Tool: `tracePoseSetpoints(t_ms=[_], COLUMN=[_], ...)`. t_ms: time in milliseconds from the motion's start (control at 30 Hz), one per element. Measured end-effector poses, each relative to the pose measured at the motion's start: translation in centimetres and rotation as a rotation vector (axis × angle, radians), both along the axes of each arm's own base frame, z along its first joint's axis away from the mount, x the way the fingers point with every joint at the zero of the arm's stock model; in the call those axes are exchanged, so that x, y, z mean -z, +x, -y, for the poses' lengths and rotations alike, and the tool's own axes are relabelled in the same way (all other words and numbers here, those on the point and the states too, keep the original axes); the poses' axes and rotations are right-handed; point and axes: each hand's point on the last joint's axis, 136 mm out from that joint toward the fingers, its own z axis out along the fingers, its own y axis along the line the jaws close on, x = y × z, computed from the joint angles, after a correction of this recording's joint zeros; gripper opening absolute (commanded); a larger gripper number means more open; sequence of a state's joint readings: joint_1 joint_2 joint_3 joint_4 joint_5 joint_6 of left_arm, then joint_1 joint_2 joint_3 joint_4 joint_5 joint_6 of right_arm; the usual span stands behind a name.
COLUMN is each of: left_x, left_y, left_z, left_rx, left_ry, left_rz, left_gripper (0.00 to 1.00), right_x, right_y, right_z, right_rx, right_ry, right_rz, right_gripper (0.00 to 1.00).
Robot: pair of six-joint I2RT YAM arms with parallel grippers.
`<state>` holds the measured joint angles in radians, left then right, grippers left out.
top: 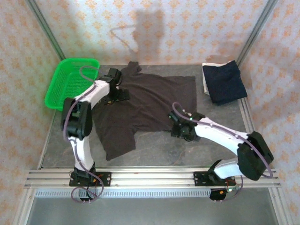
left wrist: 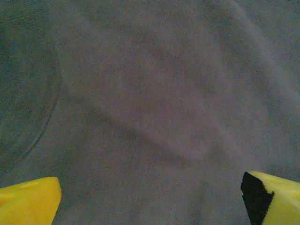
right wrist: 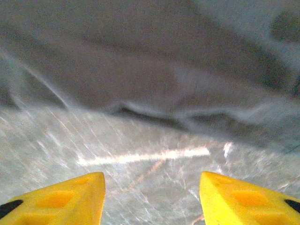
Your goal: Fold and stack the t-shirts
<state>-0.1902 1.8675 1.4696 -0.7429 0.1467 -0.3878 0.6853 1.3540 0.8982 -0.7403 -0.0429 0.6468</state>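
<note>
Charcoal-brown t-shirt [top: 145, 101] is lying spread flat on the bench [top: 187, 150], with one sleeve reaching toward the near edge. In the overhead view the left tool [top: 117, 96] is sitting over this shirt's left part, and the right tool [top: 180, 129] is hanging at its near hem. Beyond the shirt's far right corner, only a small gap from it, the navy t-shirt [top: 226, 82] is lying folded. The white t-shirt [top: 205, 84] is peeking out from it as a thin edge on the side facing the brown shirt. The green basket [top: 70, 82] is standing just off the shirt's far left side.

The left wrist camera is adding what the overhead one is not resolving: the tool's yellow fingers [left wrist: 28, 201] are standing wide apart, open and empty, with smooth brown cloth below them. The right wrist camera is showing its tool's fingers [right wrist: 61, 199] parted too and gripping nothing. They are hovering over bare bench just short of the shirt's rumpled hem, in a picture that is coming out blurred.
</note>
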Motion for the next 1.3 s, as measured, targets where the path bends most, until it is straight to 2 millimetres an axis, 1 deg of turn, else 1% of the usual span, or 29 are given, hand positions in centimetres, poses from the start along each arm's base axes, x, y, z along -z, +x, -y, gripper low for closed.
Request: tracePoseSetpoints(t_ms=[33, 67, 100, 133, 167, 200, 267, 333, 367, 400, 433, 467, 500, 567, 600, 667, 800, 833, 900, 967, 1033, 1100, 1133, 1167, 1200, 1267, 1300], left_x=[-1.7, -3.3, -4.3, -5.0, -5.1, -4.7, -2.5, 0.5, 2.0, 3.2, 4.4, 5.5, 6.2, 7.8, 8.2, 8.0, 8.1, 8.1, 7.9, 7.6, 7.2, 6.7, 6.4, 6.1, 5.9, 5.5, 5.4], left_y=[-1.1, -2.5, -3.7, -5.2, -6.8, -8.3, -11.7, -14.8, -16.5, -17.8, -19.2, -20.7, -21.5, -23.6, -24.2, -24.4, -25.3, -25.5, -25.7, -26.0, -26.2, -26.3, -26.4, -26.4, -26.5, -26.4, -26.4], left_z=[0.4, 1.2, 2.1, 3.3, 4.6, 5.8, 7.7, 8.5, 8.6, 8.5, 8.4, 8.2, 8.0, 7.3, 7.0, 7.0, 6.0, 5.7, 5.3, 5.0, 4.8, 4.6, 4.5, 4.3, 4.2, 4.1, 4.1], left_rx=[0.01, 0.035, 0.06, 0.092, 0.129, 0.165, 0.228, 0.265, 0.279, 0.287, 0.292, 0.293, 0.296, 0.274, 0.27, 0.24, 0.195, 0.181, 0.169, 0.156, 0.148, 0.146, 0.146, 0.146, 0.143, 0.131, 0.122], left_ry=[0.006, 0.009, 0.006, 0.001, -0.007, -0.012, -0.017, -0.004, 0.005, 0.016, 0.027, 0.036, 0.039, 0.045, 0.05, 0.027, 0.017, 0.017, 0.017, 0.013, 0.009, 0.005, 0.004, 0.005, 0.005, 0.001, 0.001], left_rz=[0.038, 0.081, 0.108, 0.133, 0.14, 0.136, 0.086, 0.004, -0.042, -0.079, -0.115, -0.15, -0.169, -0.219, -0.232, -0.208, -0.197, -0.191, -0.182, -0.174, -0.169, -0.158, -0.153, -0.146, -0.141, -0.131, -0.128], left_gripper=[1.0, 1.0, 0.99, 0.97, 0.95, 0.92, 0.86, 0.8, 0.78, 0.75, 0.71, 0.66, 0.6, 0.5, 0.44, 0.36, 0.18, 0.13, 0.06, 0.01, 0.01, 0.02, 0.07, 0.17, 0.22, 0.38, 0.43], right_x=[-0.9, -1.5, -1.7, -1.3, -0.7, 0.1, 2.8, 5.0, 6.1, 6.6, 6.3, 6.1, 6.2, 6.4, 6.3, 6.2, 6.0, 5.9, 5.5, 5.1, 4.4, 3.4, 2.7, 2.1, 1.8, 1.8, 2.2], right_y=[1.5, 3.0, 4.1, 5.3, 6.3, 6.9, 8.0, 8.8, 9.2, 9.7, 10.4, 11.4, 12.0, 13.3, 13.9, 15.2, 17.0, 17.3, 17.6, 17.4, 17.0, 15.6, 14.6, 13.2, 12.0, 9.3, 8.2], right_z=[0.6, 1.5, 2.2, 3.3, 4.1, 4.9, 6.0, 6.2, 6.2, 6.3, 6.0, 5.9, 6.1, 6.8, 7.1, 7.9, 9.3, 9.5, 10.1, 10.6, 10.7, 10.3, 10.0, 9.5, 9.0, 8.2, 8.1], right_rx=[0.037, 0.079, 0.11, 0.144, 0.172, 0.191, 0.204, 0.196, 0.188, 0.184, 0.177, 0.177, 0.182, 0.203, 0.213, 0.234, 0.251, 0.252, 0.255, 0.255, 0.252, 0.24, 0.235, 0.224, 0.215, 0.201, 0.2], right_ry=[0.002, -0.003, -0.008, -0.017, -0.025, -0.037, -0.068, -0.089, -0.102, -0.113, -0.112, -0.109, -0.109, -0.107, -0.103, -0.096, -0.106, -0.107, -0.112, -0.117, -0.108, -0.09, -0.084, -0.077, -0.073, -0.066, -0.067], right_rz=[0.034, 0.058, 0.07, 0.073, 0.068, 0.056, -0.008, -0.066, -0.094, -0.109, -0.104, -0.091, -0.088, -0.091, -0.09, -0.089, -0.104, -0.105, -0.107, -0.113, -0.102, -0.082, -0.072, -0.062, -0.055, -0.058, -0.067], right_gripper=[0.57, 0.58, 0.57, 0.57, 0.56, 0.54, 0.49, 0.47, 0.45, 0.43, 0.41, 0.41, 0.41, 0.41, 0.41, 0.44, 0.52, 0.55, 0.6, 0.63, 0.64, 0.64, 0.64, 0.64, 0.64, 0.63, 0.63])
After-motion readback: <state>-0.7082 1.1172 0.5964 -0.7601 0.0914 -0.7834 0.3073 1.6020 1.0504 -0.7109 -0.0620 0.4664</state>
